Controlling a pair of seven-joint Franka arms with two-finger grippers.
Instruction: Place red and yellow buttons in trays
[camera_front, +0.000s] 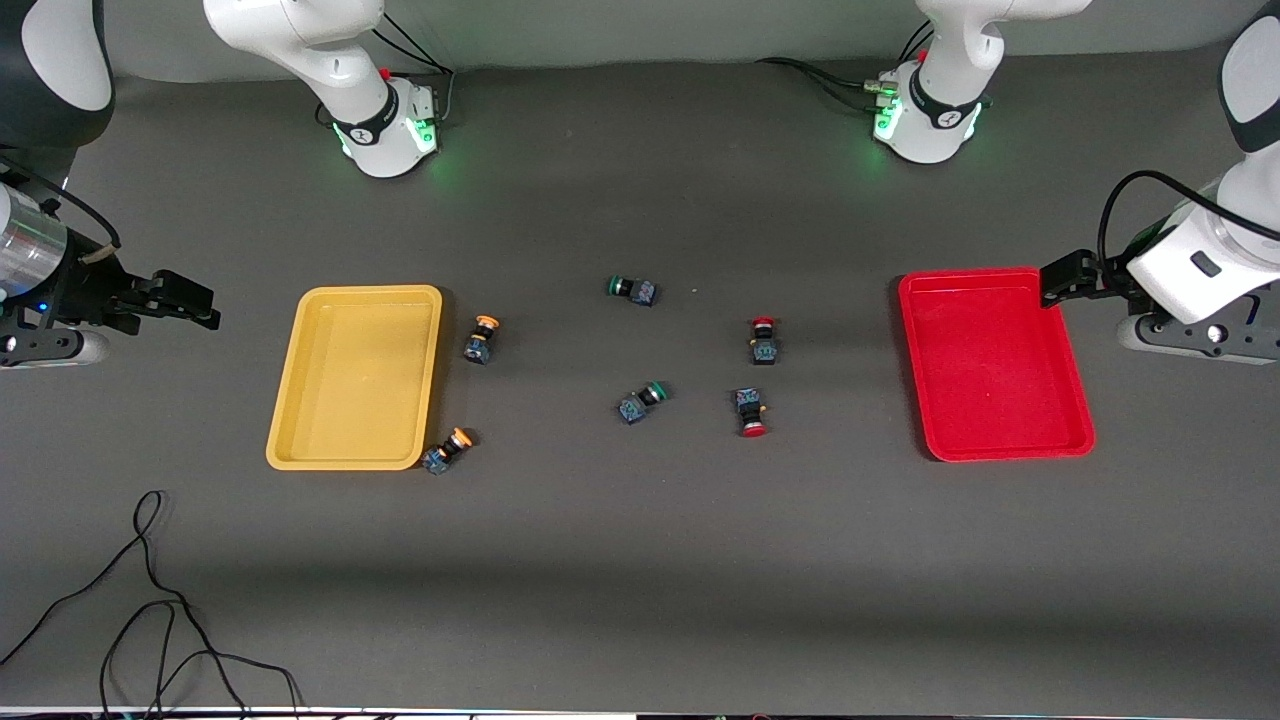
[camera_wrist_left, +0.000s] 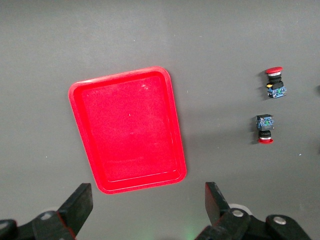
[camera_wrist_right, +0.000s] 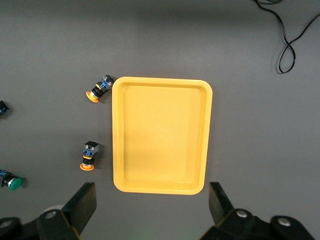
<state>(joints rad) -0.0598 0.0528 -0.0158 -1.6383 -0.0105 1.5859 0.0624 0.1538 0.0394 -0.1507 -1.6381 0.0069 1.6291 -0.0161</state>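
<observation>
The yellow tray (camera_front: 355, 380) lies toward the right arm's end of the table and holds nothing. Two yellow-capped buttons (camera_front: 481, 340) (camera_front: 447, 451) lie on the table beside it. The red tray (camera_front: 995, 365) lies toward the left arm's end and holds nothing. Two red-capped buttons (camera_front: 763, 341) (camera_front: 750, 412) lie on the table between it and the middle. My left gripper (camera_front: 1052, 280) is open and empty, up in the air over the red tray's edge (camera_wrist_left: 127, 130). My right gripper (camera_front: 205, 305) is open and empty, over the table beside the yellow tray (camera_wrist_right: 160, 135).
Two green-capped buttons (camera_front: 632, 289) (camera_front: 640, 402) lie near the middle of the table. A loose black cable (camera_front: 150, 600) lies on the table near the front camera at the right arm's end. The arm bases stand along the edge farthest from the front camera.
</observation>
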